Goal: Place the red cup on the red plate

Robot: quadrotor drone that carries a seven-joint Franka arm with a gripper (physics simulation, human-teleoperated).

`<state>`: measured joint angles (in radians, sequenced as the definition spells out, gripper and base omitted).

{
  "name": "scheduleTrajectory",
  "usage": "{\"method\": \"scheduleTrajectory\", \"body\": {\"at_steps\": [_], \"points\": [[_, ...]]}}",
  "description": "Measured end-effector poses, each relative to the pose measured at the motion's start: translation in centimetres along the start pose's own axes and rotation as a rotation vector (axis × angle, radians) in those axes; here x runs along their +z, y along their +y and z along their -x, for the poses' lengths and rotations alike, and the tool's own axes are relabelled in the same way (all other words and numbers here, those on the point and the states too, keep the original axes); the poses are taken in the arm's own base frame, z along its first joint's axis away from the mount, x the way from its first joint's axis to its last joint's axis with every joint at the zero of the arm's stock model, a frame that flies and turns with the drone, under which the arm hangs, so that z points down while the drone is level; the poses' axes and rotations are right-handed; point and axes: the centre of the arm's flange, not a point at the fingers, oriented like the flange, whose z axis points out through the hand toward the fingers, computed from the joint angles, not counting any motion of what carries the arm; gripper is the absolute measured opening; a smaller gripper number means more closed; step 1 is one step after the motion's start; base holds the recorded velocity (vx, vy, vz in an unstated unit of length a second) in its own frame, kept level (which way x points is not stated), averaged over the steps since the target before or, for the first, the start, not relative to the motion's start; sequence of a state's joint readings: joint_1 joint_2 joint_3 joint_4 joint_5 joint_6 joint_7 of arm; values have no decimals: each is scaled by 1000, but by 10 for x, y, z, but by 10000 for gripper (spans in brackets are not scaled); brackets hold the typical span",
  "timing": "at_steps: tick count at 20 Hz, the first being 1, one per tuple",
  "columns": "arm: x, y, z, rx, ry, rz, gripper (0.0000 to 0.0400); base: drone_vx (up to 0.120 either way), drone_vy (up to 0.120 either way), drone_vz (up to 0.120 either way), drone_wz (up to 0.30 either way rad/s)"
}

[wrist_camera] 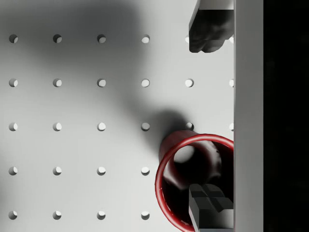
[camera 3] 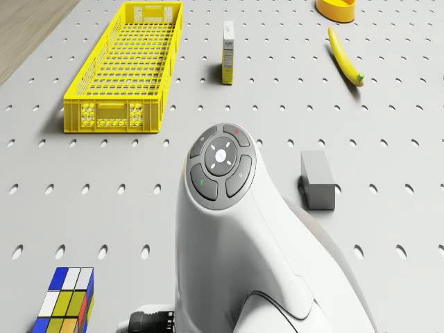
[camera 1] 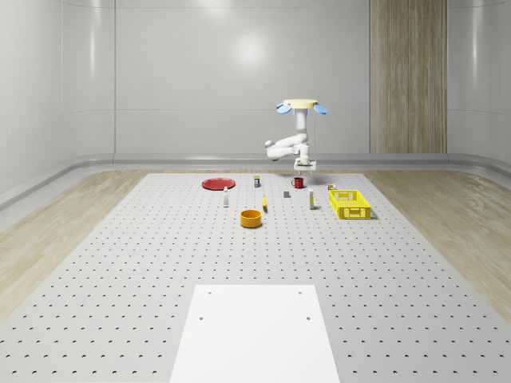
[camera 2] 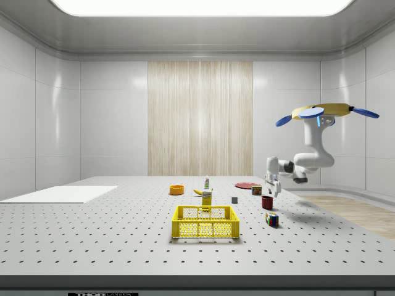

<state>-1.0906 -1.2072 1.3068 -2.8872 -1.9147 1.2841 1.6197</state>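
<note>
We saw the wide perforated tabletop point(camera 1: 120, 263) carrying everything, with a blank white panel point(camera 1: 255, 331) at its near edge in the whole-scene view. Our drone point(camera 1: 302, 104) hovered above the far right part of the tabletop, its arm bent down so that the hand point(camera 1: 304, 166) hung just over the red cup point(camera 1: 298, 182). To the right of the cup in that view lay the yellow basket point(camera 1: 350, 203), nearer us the orange bowl point(camera 1: 251, 218) with a banana point(camera 1: 264, 204) beside it, and between them a small grey block point(camera 1: 287, 193) and a little carton point(camera 1: 311, 202). The red plate point(camera 1: 217, 183) sat well to the left of the cup, at about the same depth, and a coloured puzzle cube point(camera 2: 271, 219) lay near the cup in the side view.

In the wrist view the hand point(wrist_camera: 210, 116) stood spread wide and held nothing: one finger point(wrist_camera: 208, 29) was outside the cup point(wrist_camera: 166, 191), the other point(wrist_camera: 210, 205) over its mouth, so the pair looked to straddle the rim on one side.

We judged this to be the reach step, with the grasp not yet made. The next move called for lowering a little until the wall sat between the fingers, closing firmly, lifting, then carrying the cup left to the plate
</note>
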Motion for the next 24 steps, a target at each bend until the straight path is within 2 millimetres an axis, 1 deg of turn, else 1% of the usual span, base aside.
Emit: {"method": "scheduleTrajectory", "body": {"at_steps": [4,5,8,12,14,18,24], "points": [[0,0,0,0,0,0,400,90,0,0,0],[0,0,0,0,0,0,400,0,-120,0,0],[0,0,0,0,0,0,400,0,-13,0,0],[0,0,0,0,0,0,400,0,0,-120,0],[0,0,0,0,0,0,400,0,-80,-80,0],[0,0,0,0,0,0,400,0,0,0,0],[12,-1,-1,0,0,0,400,0,0,0,0]]}}
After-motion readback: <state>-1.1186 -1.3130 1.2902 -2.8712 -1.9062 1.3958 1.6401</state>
